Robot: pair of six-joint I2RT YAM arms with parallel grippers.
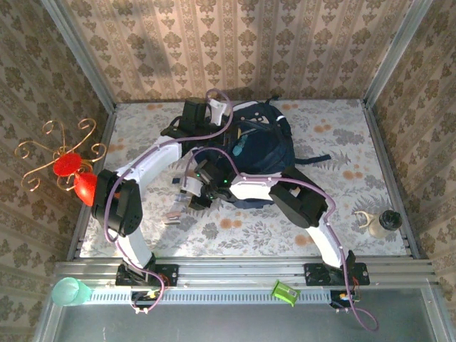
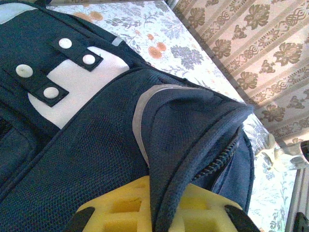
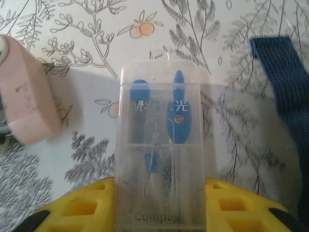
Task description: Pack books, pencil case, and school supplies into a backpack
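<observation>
The dark navy backpack (image 1: 260, 153) lies in the middle of the table. My left gripper (image 1: 226, 115) is at its far end, shut on a fold of backpack (image 2: 96, 145) fabric beside the zip; the fold runs down between the yellow fingers (image 2: 116, 208) of the left gripper (image 2: 164, 215). My right gripper (image 1: 191, 191) is low over the table left of the backpack. In the right wrist view the right gripper (image 3: 161, 191) is shut on a clear compass box (image 3: 161, 140) of school supplies with blue-handled tools inside. A small pink tool lies left of it. The books are out of view.
A blue backpack strap (image 3: 285, 92) lies on the cloth right of the box. A glass bottle (image 1: 381, 222) stands near the table's right edge. A green box (image 1: 285, 292) and a teal cup (image 1: 68, 291) sit on the front rail. A red-and-gold ornament (image 1: 71, 167) hangs at the left wall.
</observation>
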